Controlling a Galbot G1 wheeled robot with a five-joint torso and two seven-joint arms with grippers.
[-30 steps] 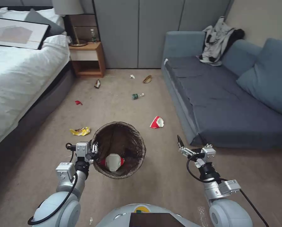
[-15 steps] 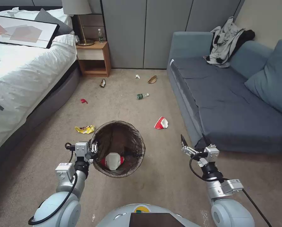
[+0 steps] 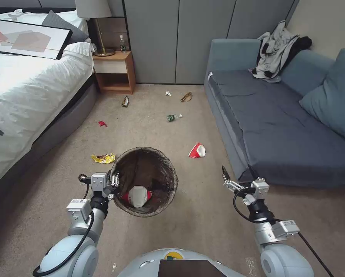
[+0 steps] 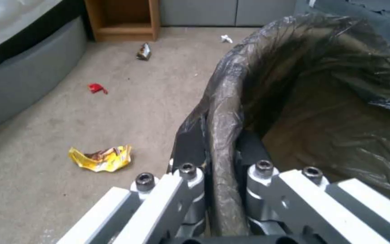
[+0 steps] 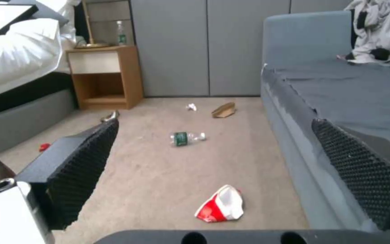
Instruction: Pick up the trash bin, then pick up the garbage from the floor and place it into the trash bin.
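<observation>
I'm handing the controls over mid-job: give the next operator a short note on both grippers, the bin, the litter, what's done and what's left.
Left gripper: shut on the trash bin rim, one finger inside, one outside the liner; bin held in front of the robot.
Right gripper: open, empty, beside the sofa edge.
Done: bin picked up; one crushed red-and-white cup in it.
Left on the floor: red-and-white cup nearest the right gripper, yellow wrapper left of the bin, red scrap, green-labelled bottle, dark wrapper, white tissue, brown paper near the wardrobe.
</observation>
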